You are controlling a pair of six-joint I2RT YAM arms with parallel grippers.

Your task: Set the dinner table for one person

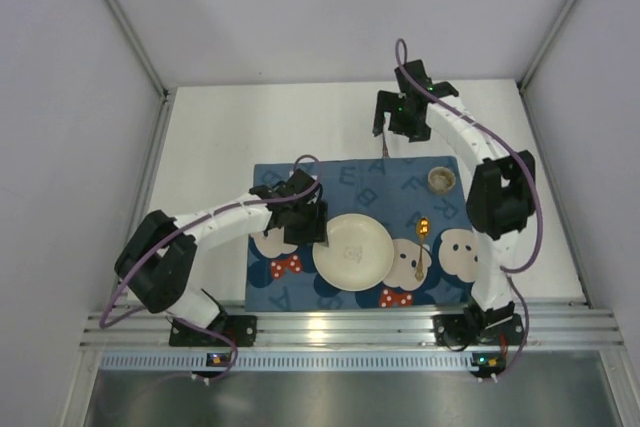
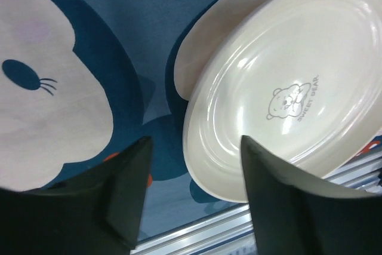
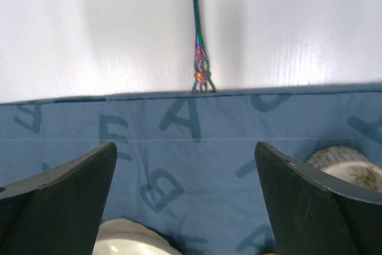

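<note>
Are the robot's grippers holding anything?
No, nothing is held. The left gripper is open at the edge of the plate, and the right gripper is open above the white table.

Plate [image 1: 352, 252] lies on placemat [image 1: 340, 185], spoon [image 1: 421, 243] right of it.

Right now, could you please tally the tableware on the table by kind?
Round cream ceramic plate: 1
Small round beige cup: 1
Gold metal spoon: 1
Iridescent metal fork: 1
Navy blue cloth placemat: 1
Total: 5
</note>
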